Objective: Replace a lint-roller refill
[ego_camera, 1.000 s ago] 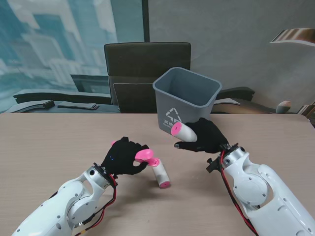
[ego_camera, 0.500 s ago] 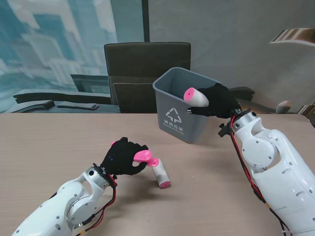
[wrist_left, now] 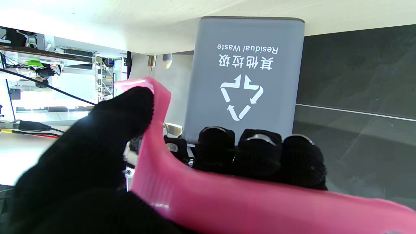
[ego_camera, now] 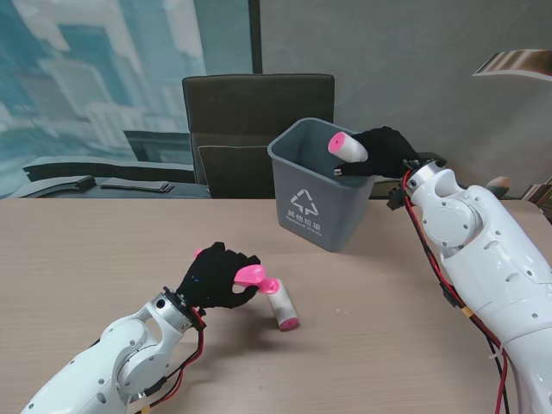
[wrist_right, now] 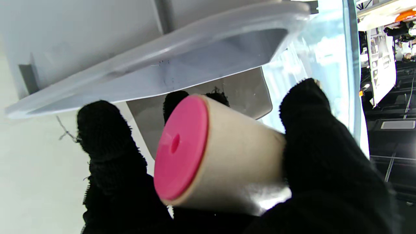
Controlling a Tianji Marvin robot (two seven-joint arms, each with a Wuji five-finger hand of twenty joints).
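Refill [ego_camera: 348,147], the used one, white with a pink end cap, sits in the right hand [ego_camera: 382,153] at upper centre-right of the stand frame, above the open mouth of the bin [ego_camera: 321,191].

Left to right across the stand frame:

- Left hand [ego_camera: 216,276], lower left: fingers closed around the pink handle [ego_camera: 252,275]. The left wrist view confirms the wrap, thumb on one side and the fingers [wrist_left: 260,152] on the other. The handle end points toward a second roll [ego_camera: 281,309], lower centre. Whether that roll is on the spindle or merely touching it cannot be told.
- Bin, centre: grey, upright, at the far side of the table, marked "Residual Waste" in the left wrist view.
- Right hand, centre-right: a second ago it held the refill low, in front of the bin; half a second ago it was at the rim; now it is higher and over the opening. The right wrist view shows the fingers [wrist_right: 107,136] clamped on the roll with the bin rim beyond.

Finding: the move toward the bin appears all but complete, and release looks like the next action. Risk: the roll is near the rim and could strike it. Whether the new roll is already on the handle is left open.
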